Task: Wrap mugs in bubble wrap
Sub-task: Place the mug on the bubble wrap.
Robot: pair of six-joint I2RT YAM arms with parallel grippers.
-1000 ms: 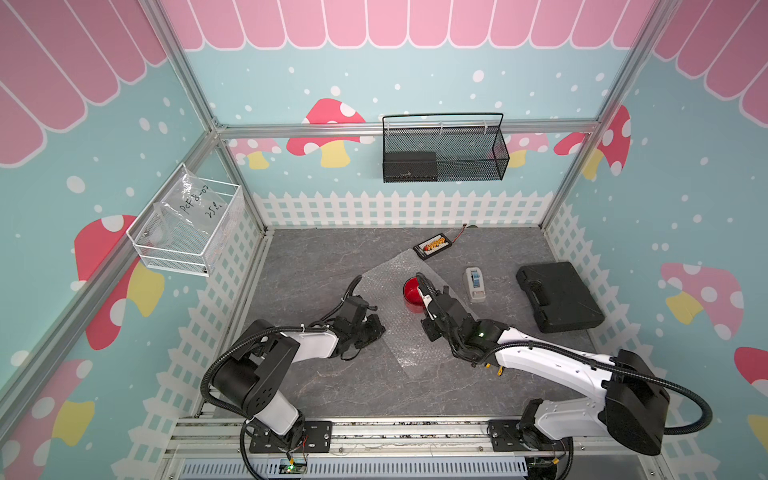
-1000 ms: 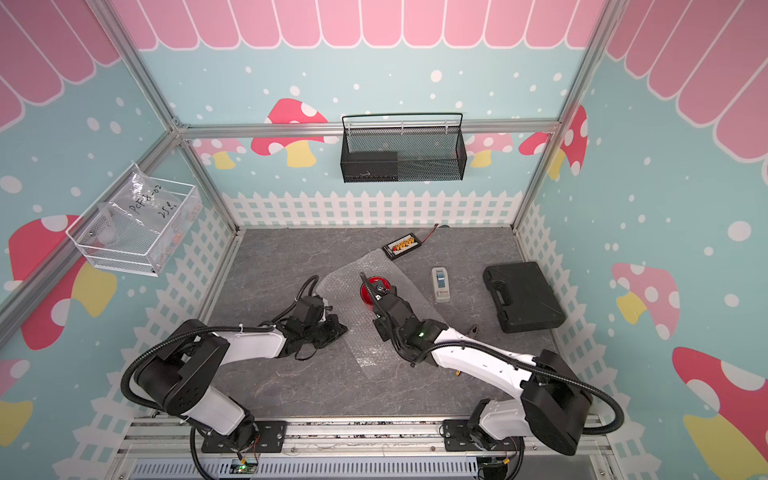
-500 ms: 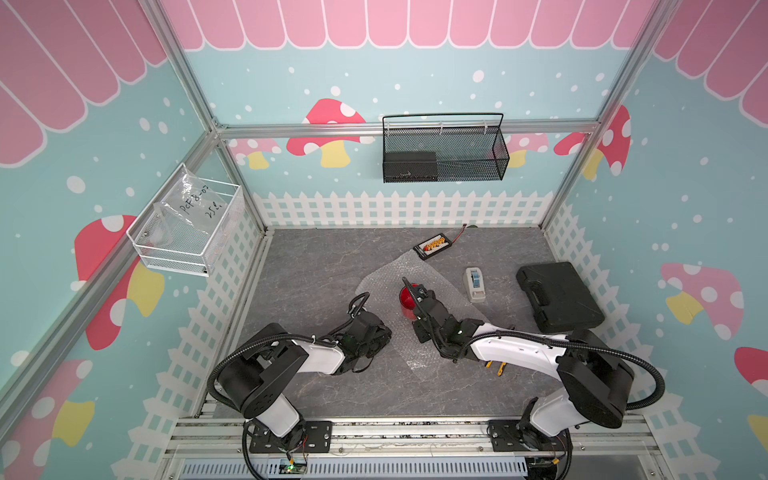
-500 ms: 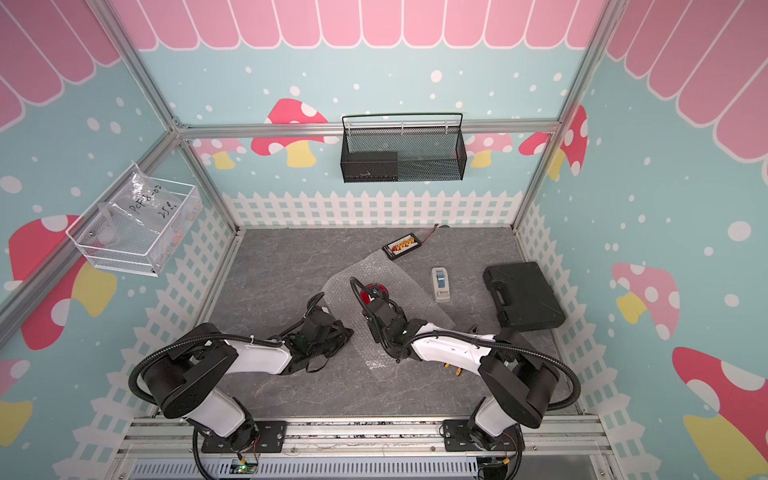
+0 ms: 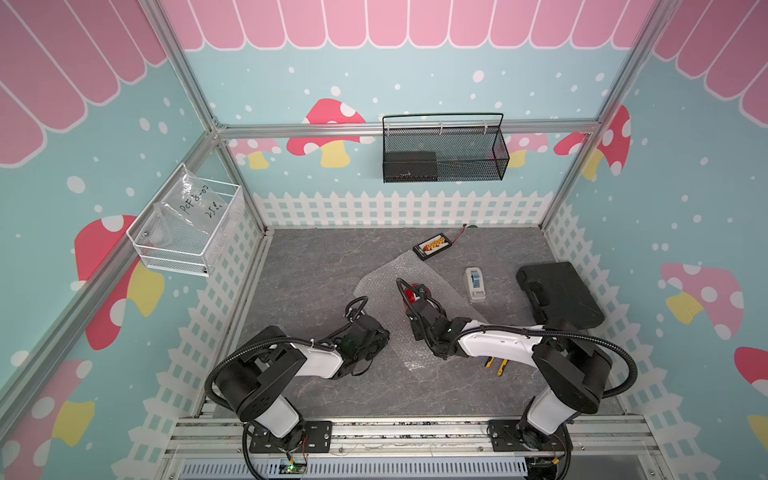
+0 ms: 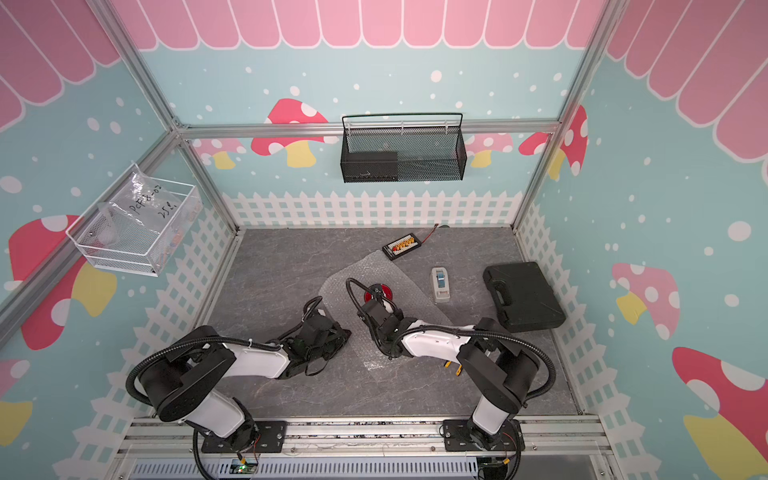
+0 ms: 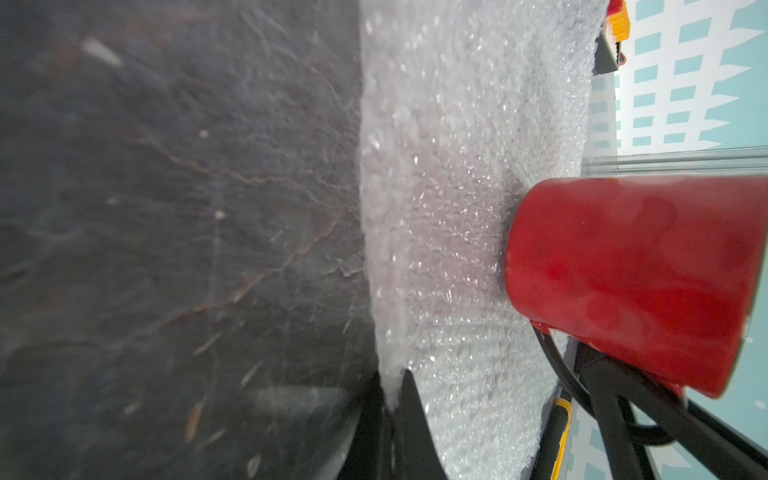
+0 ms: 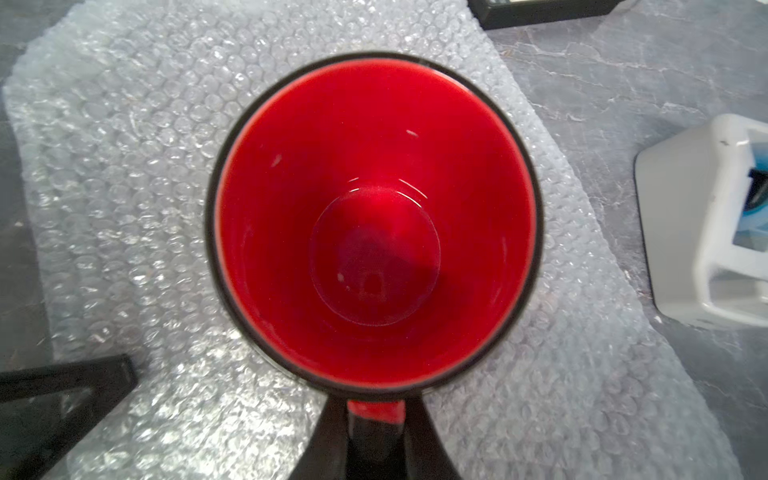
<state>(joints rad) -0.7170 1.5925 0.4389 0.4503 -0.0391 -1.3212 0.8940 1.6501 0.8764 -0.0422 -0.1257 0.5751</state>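
So here's the setup: the red mug point(image 8: 374, 224) is standing upright, mouth up, roughly in the middle of the bubble wrap point(image 8: 124, 166), which is spread flat on the grey marbled surface point(image 5: 316, 266). The right hand point(image 8: 376, 419) is clamped on the mug's red handle, one finger on each side of the loop, and you look straight down into the red inside from the right wrist view. The left hand point(image 7: 390, 395) is squeezed tight on the edge of the wrap. In the left wrist view you can see the sheet's rim pinched between the two black fingers, low against the surface, with the mug's base sitting on the wrap a bit further in. In both top views the arms reach in from the near side, left one at the sheet's left edge and right one over the middle, and the mug point(image 5: 411, 294) just peeks out past the right wrist. Other stuff around: a white boxy gadget point(image 5: 474, 284) just off the wrap's right side, a black case point(image 5: 559, 297) further right, a little connector board point(image 5: 432, 246) behind the wrap's far corner, and a black wire basket point(image 5: 444, 149) up on the back wall.
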